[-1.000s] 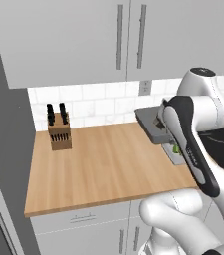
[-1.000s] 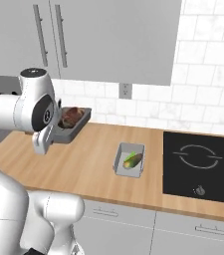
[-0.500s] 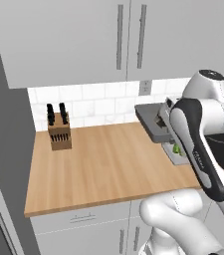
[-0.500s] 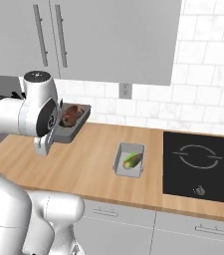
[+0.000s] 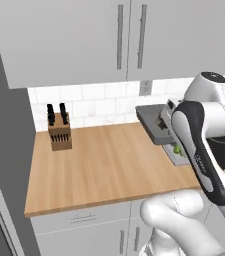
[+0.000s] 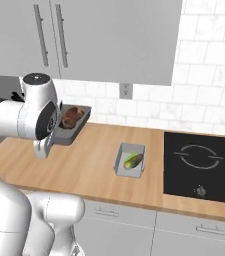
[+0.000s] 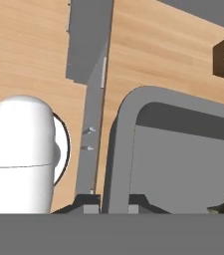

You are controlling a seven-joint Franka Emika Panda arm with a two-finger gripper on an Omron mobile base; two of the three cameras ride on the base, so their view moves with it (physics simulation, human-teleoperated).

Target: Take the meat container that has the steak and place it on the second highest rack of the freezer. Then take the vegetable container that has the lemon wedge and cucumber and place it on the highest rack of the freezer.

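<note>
Fingers (image 7: 139,199) clamp the meat tray (image 6: 73,128) rim, steak (image 6: 71,115) inside, lifted off the counter (image 5: 104,167). Knife block (image 5: 59,131) far left; vegetable tray (image 6: 130,160) right, near the cooktop (image 6: 204,167).

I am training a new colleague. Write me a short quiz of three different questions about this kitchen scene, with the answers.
1. True or false: the meat tray rests on the counter.
2. Which tray lies on the counter beside the hob? A) meat tray B) vegetable tray C) none
3. Fill in: the tool is ____ on the meat tray's rim.

Key
1. False: it is lifted above the counter, held by the tool.
2. B, with the green and yellow bits inside.
3. shut; the hand view shows its tips on either side of the rim.
</note>
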